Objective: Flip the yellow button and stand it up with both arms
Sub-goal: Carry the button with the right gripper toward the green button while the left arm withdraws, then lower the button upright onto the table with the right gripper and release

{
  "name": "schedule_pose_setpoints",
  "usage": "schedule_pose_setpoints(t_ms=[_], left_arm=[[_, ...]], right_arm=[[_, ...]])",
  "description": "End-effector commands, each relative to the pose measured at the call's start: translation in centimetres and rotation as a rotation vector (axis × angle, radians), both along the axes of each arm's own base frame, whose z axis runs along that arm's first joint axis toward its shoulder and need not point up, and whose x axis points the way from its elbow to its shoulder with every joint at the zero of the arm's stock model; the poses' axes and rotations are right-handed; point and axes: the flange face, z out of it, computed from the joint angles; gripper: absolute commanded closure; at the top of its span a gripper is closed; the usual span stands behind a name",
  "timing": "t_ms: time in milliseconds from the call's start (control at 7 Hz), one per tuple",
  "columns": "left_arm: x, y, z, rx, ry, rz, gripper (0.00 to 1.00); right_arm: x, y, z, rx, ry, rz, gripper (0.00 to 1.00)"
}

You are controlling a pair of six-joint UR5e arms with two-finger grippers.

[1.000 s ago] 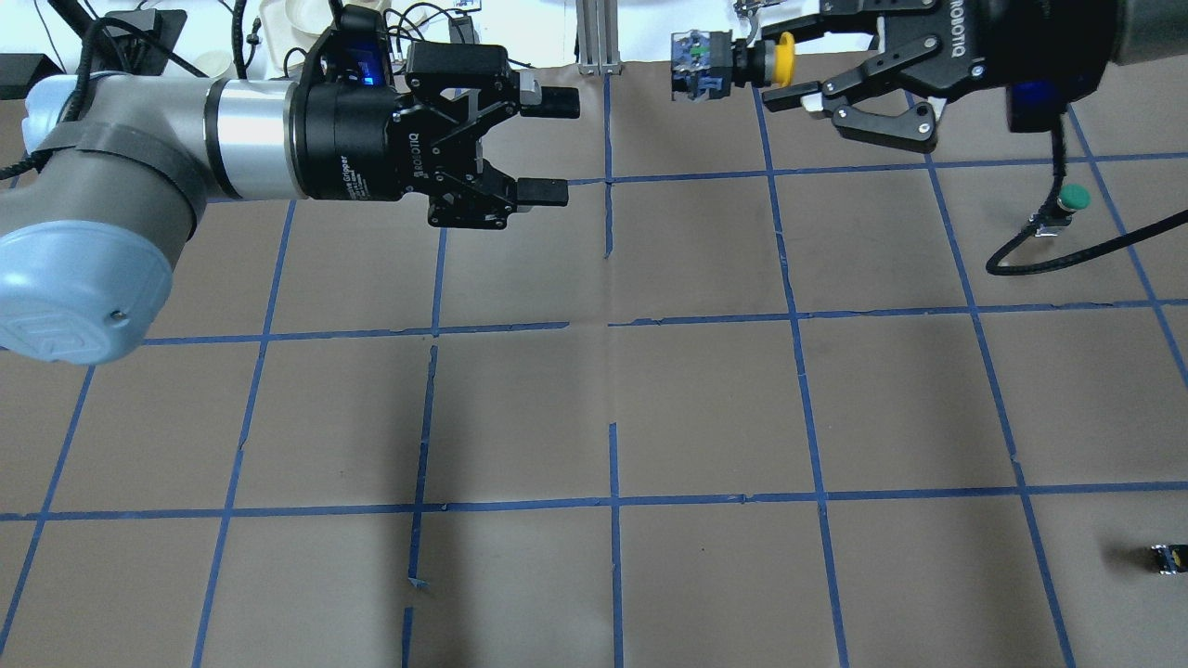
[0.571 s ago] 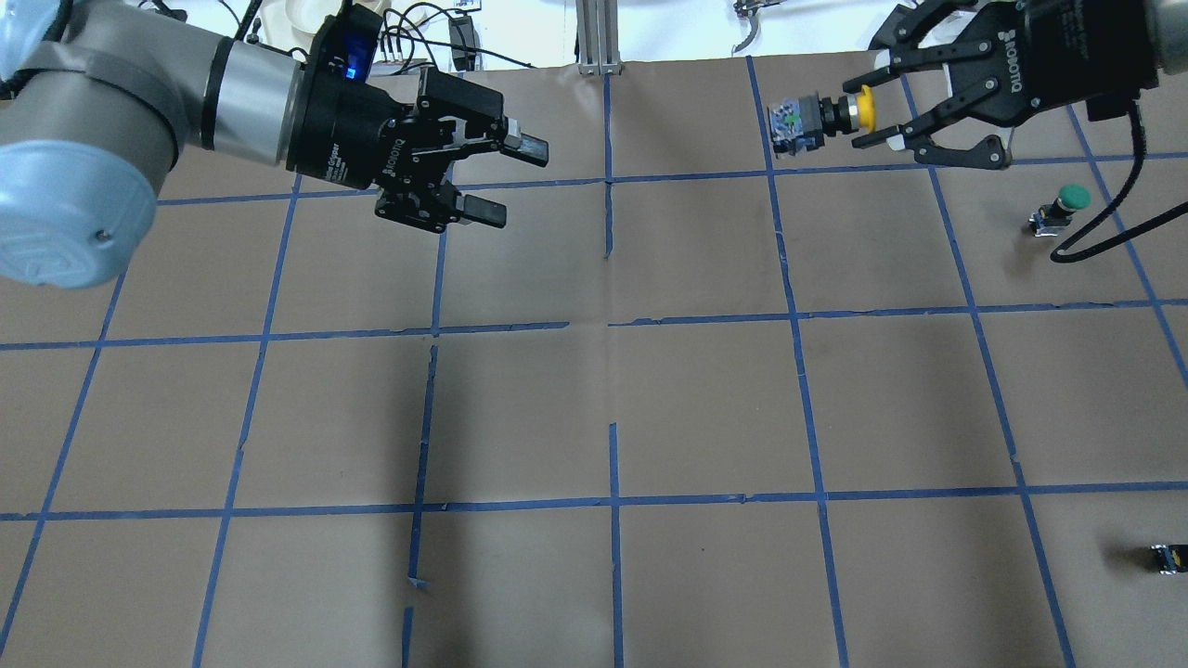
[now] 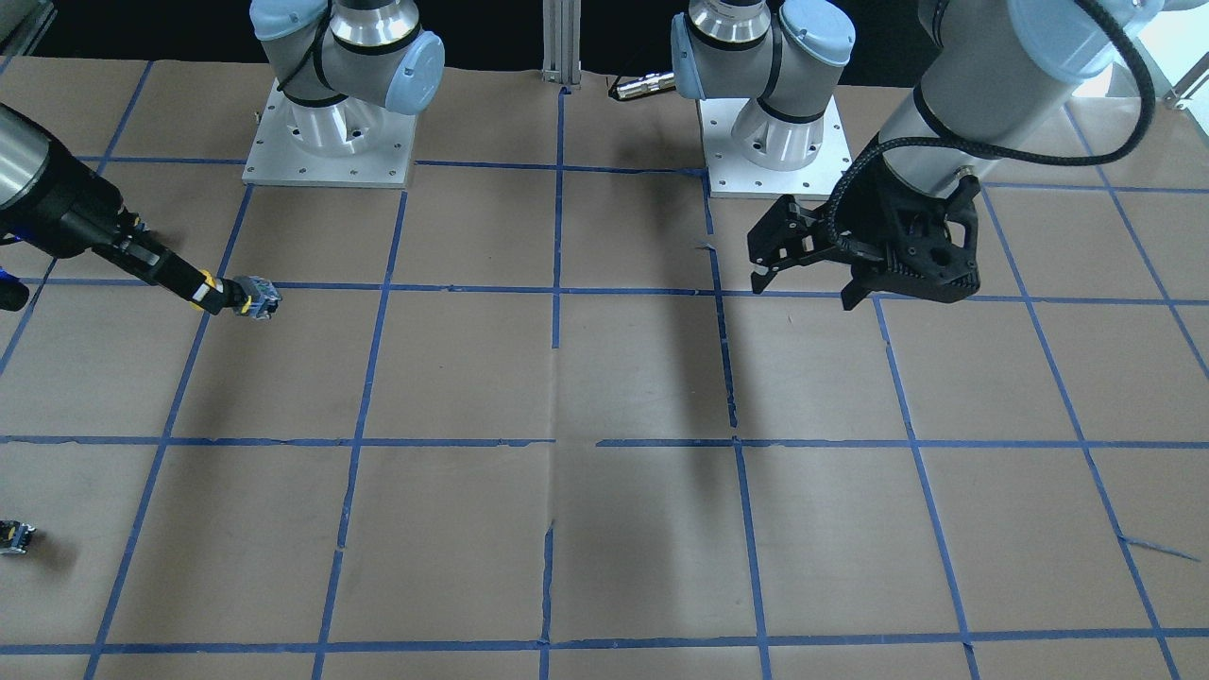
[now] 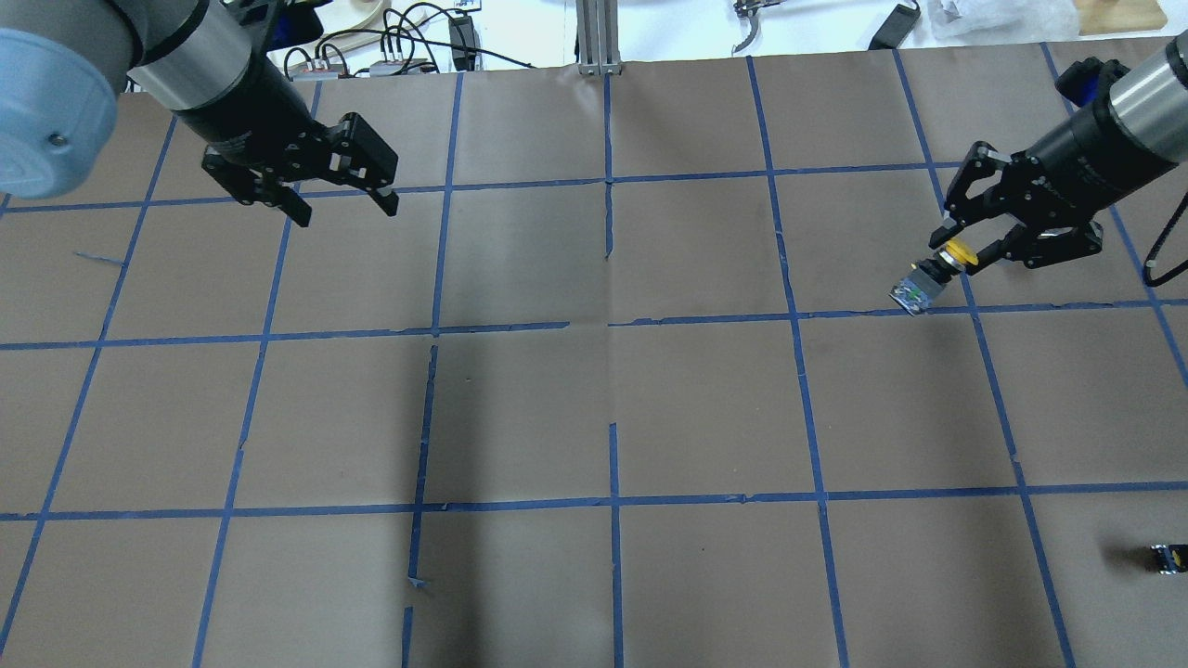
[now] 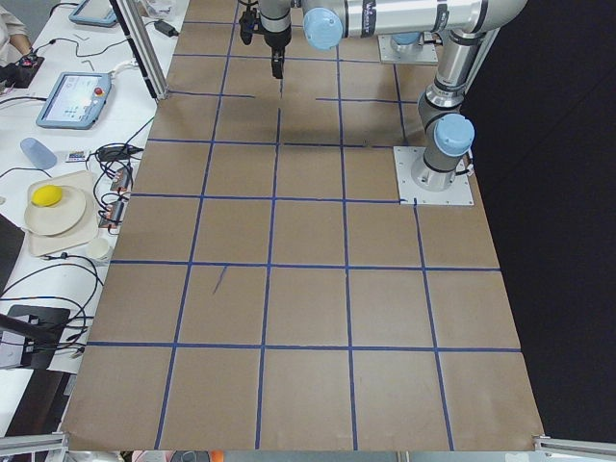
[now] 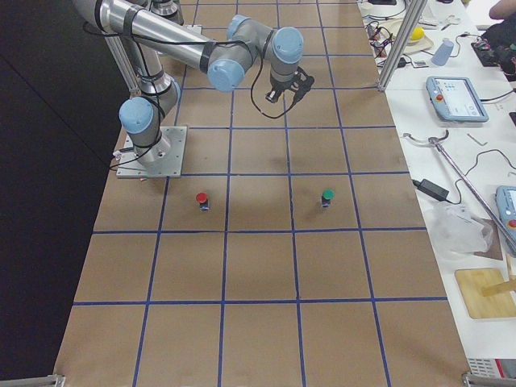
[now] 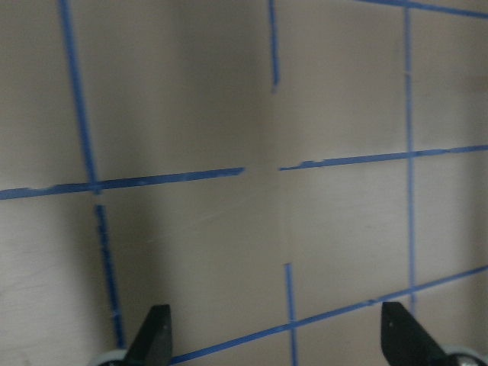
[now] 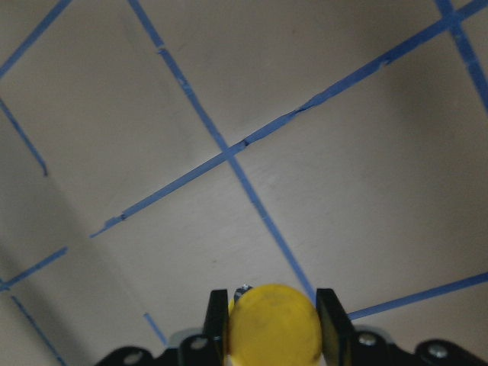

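Two arms: both reach over the brown-papered desk (image 4: 594,408), one over each half, well apart.
Right gripper (image 4: 961,253): pinching the yellow button (image 4: 926,282) by its cap; in the wrist view the fingers (image 8: 329,316) press on either side of the yellow dome.
Yellow button, place: over the desk's right half, about midway between the two long edges, beside a crossing of blue tape lines.
Yellow button, pose: tilted, with the cap up in the grip and the metallic contact base lower, pointing toward the desk's middle; I cannot tell whether the base touches the paper.
Left gripper (image 4: 343,206): spread wide with nothing between the fingertips, over the left half.
Other buttons: a green button (image 6: 327,197) and a red button (image 6: 201,198) stand cap-up nearer the desk's right end, the green toward the operators' long edge and the red toward the robot's.
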Motion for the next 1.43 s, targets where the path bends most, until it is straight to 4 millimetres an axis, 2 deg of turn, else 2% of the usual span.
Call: schedule_pose_setpoints(t_ms=[0, 143, 286, 429, 571, 714, 1000, 1286], left_arm=[[1.2, 1.2, 2.5, -0.063, -0.147, -0.010, 0.01], [1.1, 1.5, 2.9, -0.083, -0.149, -0.001, 0.01], [0.9, 2.5, 3.5, -0.096, -0.144, 0.000, 0.00], [0.6, 2.5, 3.8, -0.096, -0.146, -0.003, 0.00], [-0.2, 2.9, 3.2, -0.073, -0.105, -0.011, 0.00], [-0.4, 2.4, 3.1, -0.070, -0.092, -0.001, 0.00], [-0.1, 1.9, 2.4, -0.063, -0.097, 0.026, 0.00], [0.2, 1.9, 2.6, -0.059, -0.092, 0.032, 0.00]], right_arm=[[-6.6, 0.6, -3.2, -0.124, 0.231, 0.291, 0.84], [-9.1, 1.1, -5.6, -0.196, 0.303, 0.415, 0.84], [-12.3, 2.5, -7.7, -0.241, 0.339, 0.493, 0.84], [-15.2, 3.4, -9.1, -0.279, 0.386, 0.533, 0.84], [-16.9, 3.6, -11.1, -0.288, 0.405, 0.564, 0.84], [-18.2, 3.4, -12.6, -0.306, 0.398, 0.559, 0.84], [-17.5, 3.7, -14.3, -0.332, 0.356, 0.554, 0.83], [-17.4, 4.4, -15.0, -0.341, 0.378, 0.546, 0.80]])
